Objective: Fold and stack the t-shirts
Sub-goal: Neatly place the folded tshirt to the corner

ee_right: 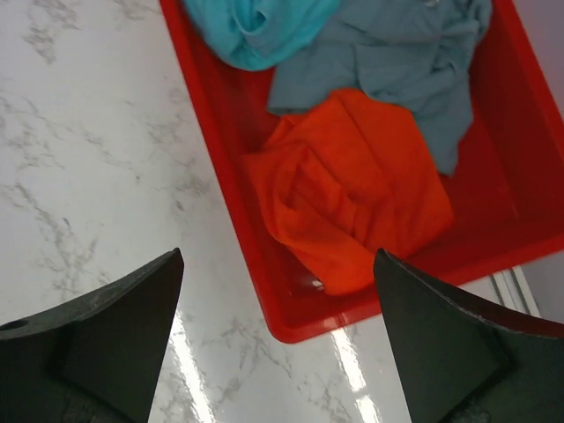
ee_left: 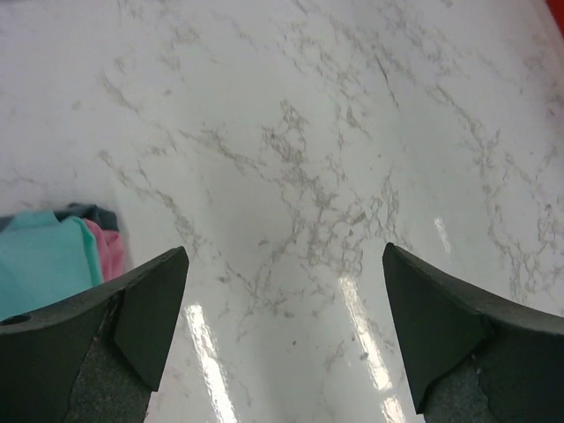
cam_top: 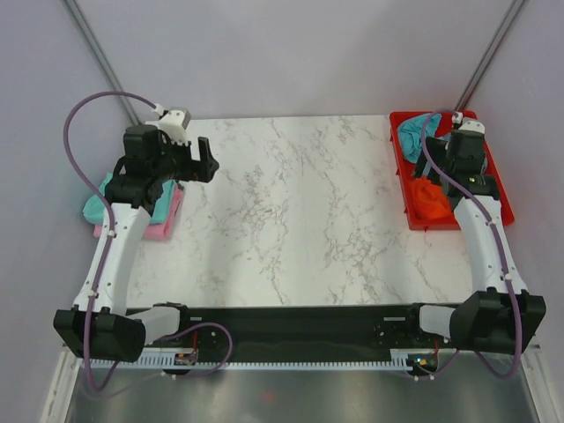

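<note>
The bench [cam_top: 291, 220] is seen as white marble, veined in grey. A plain red is shown by the tray [ee_right: 231, 220] at the upper right of the top view. In it, an orange shirt [ee_right: 352, 194], a light blue shirt [ee_right: 256, 26] and a grey-blue shirt [ee_right: 397, 53] are seen, each unpatterned. At the left edge, a teal shirt [ee_left: 40, 260] is seen over a pink shirt [ee_left: 106, 247], both plain. Matt black is shown by the left end effector [ee_left: 282, 326] and the right end effector [ee_right: 278, 326]. The cables [cam_top: 75, 132] are coloured purple.
</note>
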You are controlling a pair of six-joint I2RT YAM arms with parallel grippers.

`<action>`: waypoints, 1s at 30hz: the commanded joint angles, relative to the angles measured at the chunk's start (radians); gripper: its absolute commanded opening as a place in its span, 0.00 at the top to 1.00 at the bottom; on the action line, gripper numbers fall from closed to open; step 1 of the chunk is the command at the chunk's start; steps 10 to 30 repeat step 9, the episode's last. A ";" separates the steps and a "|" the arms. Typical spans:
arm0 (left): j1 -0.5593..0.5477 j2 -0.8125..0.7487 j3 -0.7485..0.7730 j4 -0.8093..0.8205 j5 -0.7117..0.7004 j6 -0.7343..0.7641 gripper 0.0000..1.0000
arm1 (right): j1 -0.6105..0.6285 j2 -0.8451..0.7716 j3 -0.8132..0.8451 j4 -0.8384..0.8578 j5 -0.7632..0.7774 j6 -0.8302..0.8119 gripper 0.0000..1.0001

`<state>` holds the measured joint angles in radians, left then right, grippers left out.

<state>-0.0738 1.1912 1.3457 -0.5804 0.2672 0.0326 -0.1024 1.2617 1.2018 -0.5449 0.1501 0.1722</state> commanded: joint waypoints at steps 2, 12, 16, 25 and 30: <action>0.020 -0.036 -0.062 0.067 0.046 -0.120 0.01 | -0.003 -0.116 -0.051 -0.087 0.159 0.012 0.02; 0.028 -0.064 -0.005 0.067 0.046 -0.120 0.01 | -0.003 -0.168 -0.071 -0.090 0.109 -0.014 0.02; 0.028 -0.064 -0.005 0.067 0.046 -0.120 0.01 | -0.003 -0.168 -0.071 -0.090 0.109 -0.014 0.02; 0.028 -0.064 -0.005 0.067 0.046 -0.120 0.01 | -0.003 -0.168 -0.071 -0.090 0.109 -0.014 0.02; 0.028 -0.064 -0.005 0.067 0.046 -0.120 0.01 | -0.003 -0.168 -0.071 -0.090 0.109 -0.014 0.02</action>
